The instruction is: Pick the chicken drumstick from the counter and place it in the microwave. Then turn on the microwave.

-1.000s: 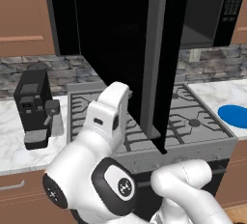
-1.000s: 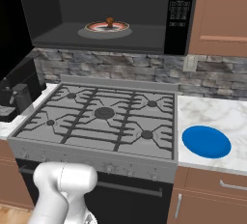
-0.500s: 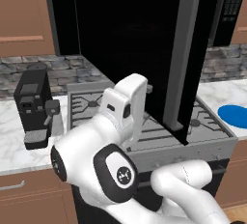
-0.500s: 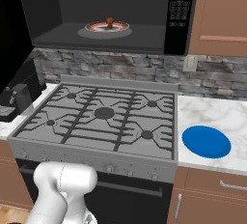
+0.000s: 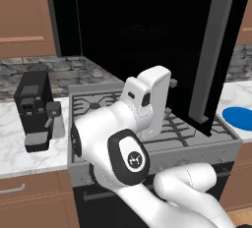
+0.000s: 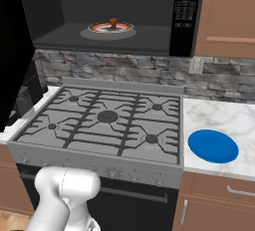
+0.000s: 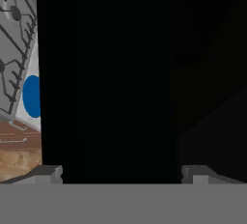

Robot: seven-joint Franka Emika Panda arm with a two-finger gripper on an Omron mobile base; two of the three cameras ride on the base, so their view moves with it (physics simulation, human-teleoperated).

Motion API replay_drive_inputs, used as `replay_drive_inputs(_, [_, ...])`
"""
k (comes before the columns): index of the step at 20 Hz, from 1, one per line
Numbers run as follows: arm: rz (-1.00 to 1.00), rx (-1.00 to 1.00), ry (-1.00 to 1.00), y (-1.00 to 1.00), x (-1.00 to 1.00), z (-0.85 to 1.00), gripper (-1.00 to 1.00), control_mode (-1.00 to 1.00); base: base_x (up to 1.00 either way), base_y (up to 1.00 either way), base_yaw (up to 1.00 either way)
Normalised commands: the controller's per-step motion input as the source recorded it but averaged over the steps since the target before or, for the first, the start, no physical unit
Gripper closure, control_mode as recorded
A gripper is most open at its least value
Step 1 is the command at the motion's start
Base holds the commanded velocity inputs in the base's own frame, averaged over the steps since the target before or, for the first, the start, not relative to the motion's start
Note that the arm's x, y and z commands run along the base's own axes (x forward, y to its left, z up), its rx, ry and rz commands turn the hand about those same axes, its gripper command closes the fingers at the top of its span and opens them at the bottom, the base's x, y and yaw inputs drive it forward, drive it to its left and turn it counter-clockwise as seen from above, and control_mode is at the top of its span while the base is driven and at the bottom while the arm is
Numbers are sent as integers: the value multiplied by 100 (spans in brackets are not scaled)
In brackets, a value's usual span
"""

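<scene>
The microwave hangs over the gas stove with its door swung wide open; the long grey bar handle stands upright at the door's near edge in the left base view. Inside, on the grey floor, a plate holds the chicken drumstick, brown and small. The button panel at the right edge carries rows of tiny white marks, too small to read. To the right of the stove, a blue plate lies on the white marble counter. On the left stretch of counter sits a black coffee machine; I see no legible label on it. The gripper faces the dark door panel, its two fingertips standing far apart, released, with nothing between them.
</scene>
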Motion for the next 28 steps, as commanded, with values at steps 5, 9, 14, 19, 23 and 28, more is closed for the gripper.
replay_drive_inputs(5, [-12, 0, 0, -50, 0, 25, -100, -100, 0, 0, 0])
replay_drive_inputs(9, [-10, 0, 0, -48, 0, 25, -100, -100, 0, 0, 0])
replay_drive_inputs(14, [-10, 0, 1, -48, 8, 18, -100, -100, 0, 0, 0])
replay_drive_inputs(19, [-7, 2, 0, -52, 19, 6, -100, -100, 0, 0, 0])
replay_drive_inputs(23, [-2, 7, 0, -45, 32, 0, -100, -100, 0, 0, 0])
replay_drive_inputs(28, [0, 12, 0, -37, 42, -3, -100, -100, 0, 0, 0])
